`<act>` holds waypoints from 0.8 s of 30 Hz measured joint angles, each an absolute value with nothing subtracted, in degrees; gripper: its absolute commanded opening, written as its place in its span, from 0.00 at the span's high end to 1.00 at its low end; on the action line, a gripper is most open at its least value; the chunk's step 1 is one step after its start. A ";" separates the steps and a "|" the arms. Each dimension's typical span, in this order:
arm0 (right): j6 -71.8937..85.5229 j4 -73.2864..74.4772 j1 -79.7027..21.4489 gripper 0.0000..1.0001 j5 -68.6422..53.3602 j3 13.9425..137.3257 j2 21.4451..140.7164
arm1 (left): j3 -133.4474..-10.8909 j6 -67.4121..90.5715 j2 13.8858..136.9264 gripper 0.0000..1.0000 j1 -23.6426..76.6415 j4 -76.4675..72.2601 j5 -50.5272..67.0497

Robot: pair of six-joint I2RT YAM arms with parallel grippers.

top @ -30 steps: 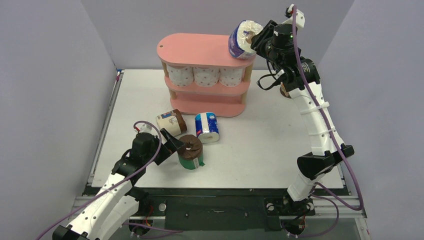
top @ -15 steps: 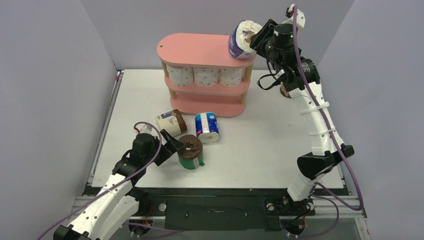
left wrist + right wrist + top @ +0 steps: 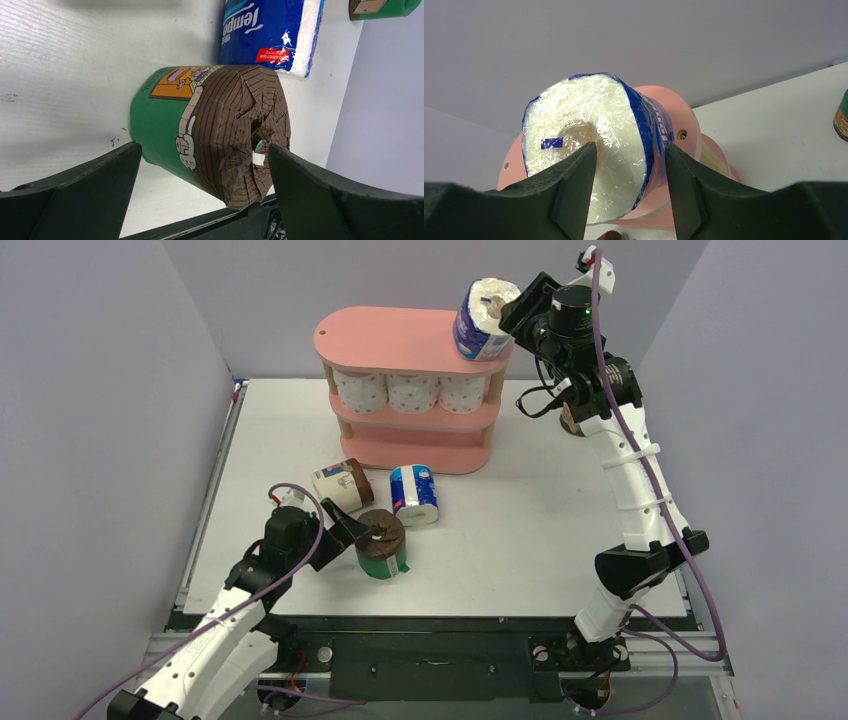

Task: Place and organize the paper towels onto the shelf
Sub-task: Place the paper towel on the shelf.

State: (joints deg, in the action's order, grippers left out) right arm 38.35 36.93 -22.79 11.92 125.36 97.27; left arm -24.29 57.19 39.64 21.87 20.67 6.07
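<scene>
The blue-wrapped paper towel roll point(image 3: 485, 318) sits on the pink shelf's point(image 3: 390, 340) top board, right end; the right claw point(image 3: 631, 155) straddles its wall (gripping or slack, I cannot tell). It looks light, squashy and slick-wrapped: pinch gently.

I count one shelf point(image 3: 390, 338) with three boards, and three white pink-dotted rolls point(image 3: 412, 392) on its middle board. I count two blue-and-white rolls: the upper roll point(image 3: 483, 320) on its top board and the lower roll point(image 3: 414, 495) in front of it. I count three darker-wrapped rolls: the beige roll point(image 3: 341, 484) and the green-and-brown roll point(image 3: 381, 543) in front of it, and the green roll point(image 3: 842, 112) to its right.
</scene>
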 measured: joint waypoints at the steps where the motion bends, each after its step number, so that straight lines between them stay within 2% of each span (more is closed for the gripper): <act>1: 38.44 36.91 -22.79 0.50 11.86 125.36 97.27 | -24.23 57.19 39.64 0.02 21.85 20.60 6.13; 6: 38.54 36.91 -22.55 0.48 11.33 125.36 97.27 | -24.03 57.21 39.70 0.02 21.63 20.32 6.31; 14: 38.72 36.88 -22.48 0.40 11.03 125.36 97.27 | -23.68 57.21 39.79 0.02 21.63 19.84 6.61; 24: 38.70 36.88 -22.48 0.39 10.37 125.34 97.27 | -23.07 57.21 39.66 0.02 21.58 19.00 7.60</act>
State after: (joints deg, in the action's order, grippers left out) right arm 38.70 36.88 -22.48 10.37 125.34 97.27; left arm -23.07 57.21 39.66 21.58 19.00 7.60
